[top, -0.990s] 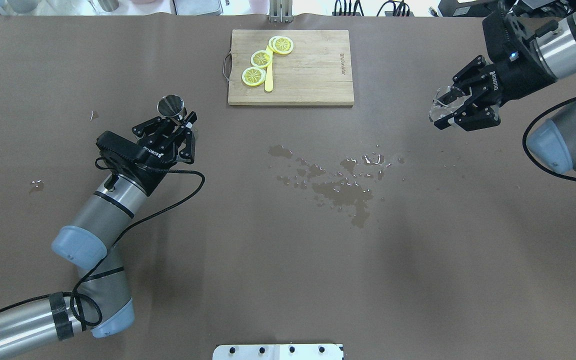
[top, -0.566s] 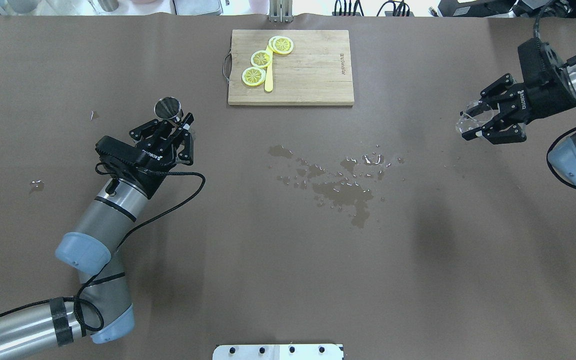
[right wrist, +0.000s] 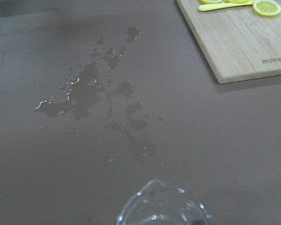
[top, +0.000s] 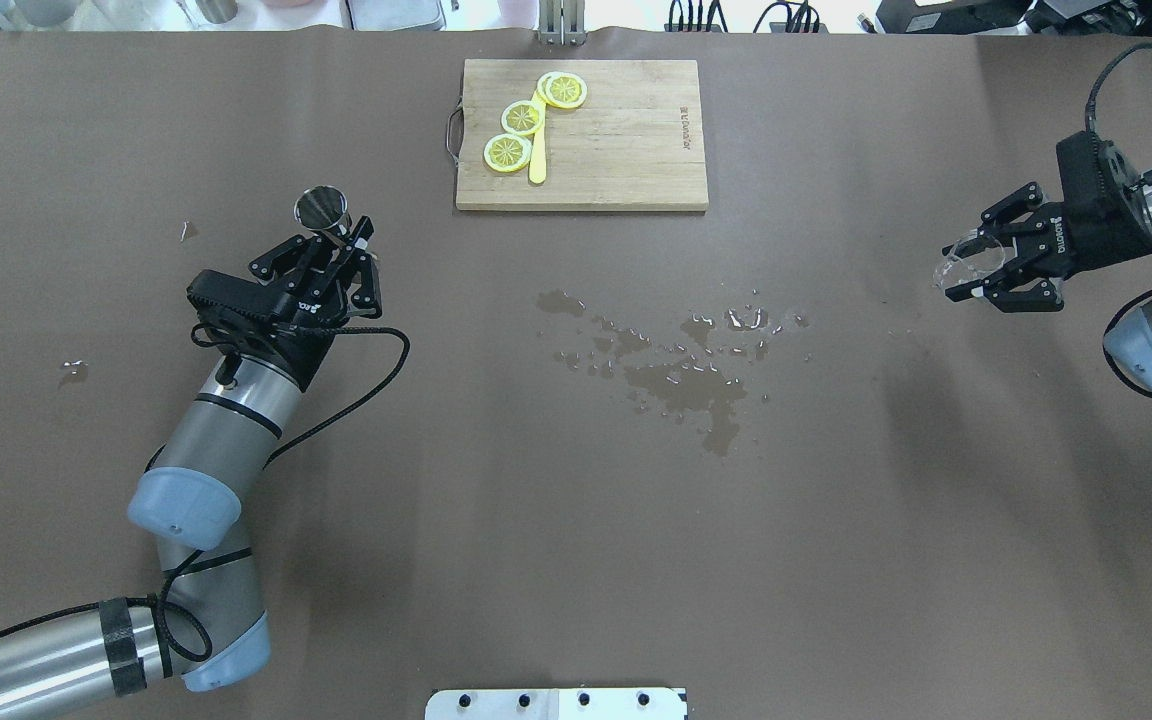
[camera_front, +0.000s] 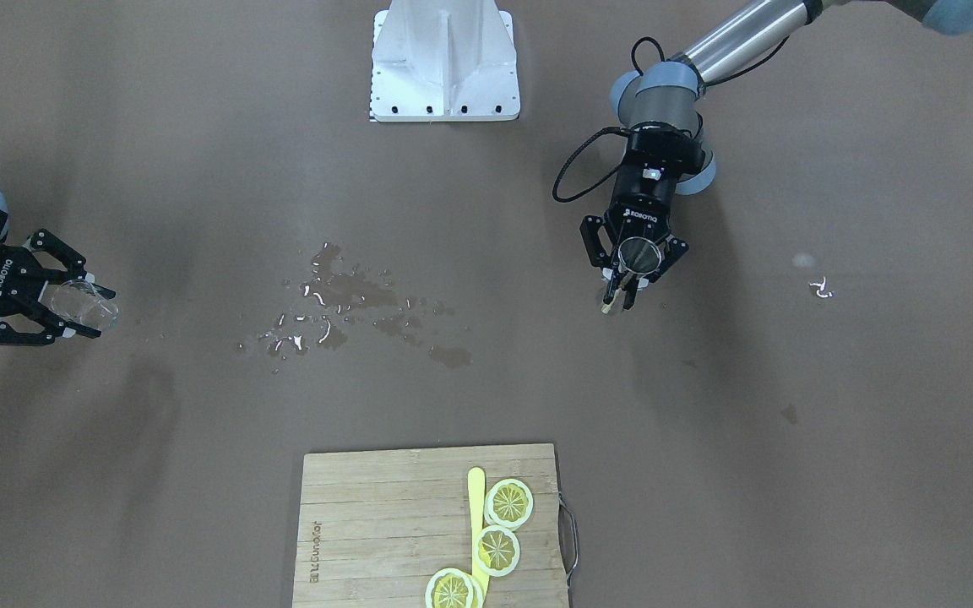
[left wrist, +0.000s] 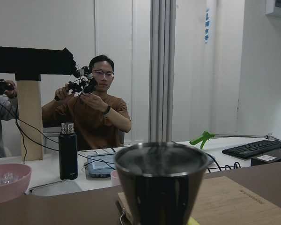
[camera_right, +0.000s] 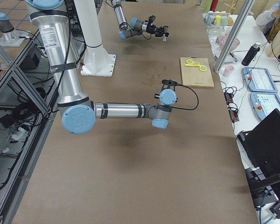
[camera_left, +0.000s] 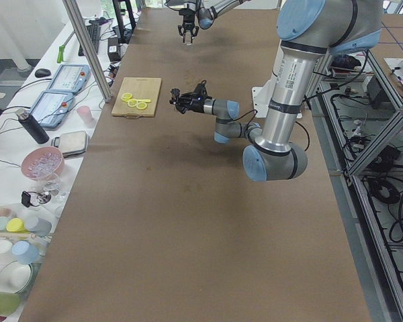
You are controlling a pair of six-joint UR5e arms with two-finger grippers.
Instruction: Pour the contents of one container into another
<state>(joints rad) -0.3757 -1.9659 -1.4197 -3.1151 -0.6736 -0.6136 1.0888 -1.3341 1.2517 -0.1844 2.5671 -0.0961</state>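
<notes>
Left hand [camera_front: 627, 287] marked ROBOTIQ; cutting board [top: 616, 150] stamp probably unreadable.

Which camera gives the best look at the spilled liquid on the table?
The right wrist-mounted view: the spilled liquid is close and large, patches and droplets distinct. Overhead and front-facing views show it whole but smaller. The right side view shows a faint patch; it is not discernible in the left side and left wrist views.

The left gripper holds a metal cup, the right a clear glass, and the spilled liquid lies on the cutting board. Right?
The last part is wrong: the overhead view shows the spilled liquid on the brown table, apart from the cutting board.
</notes>
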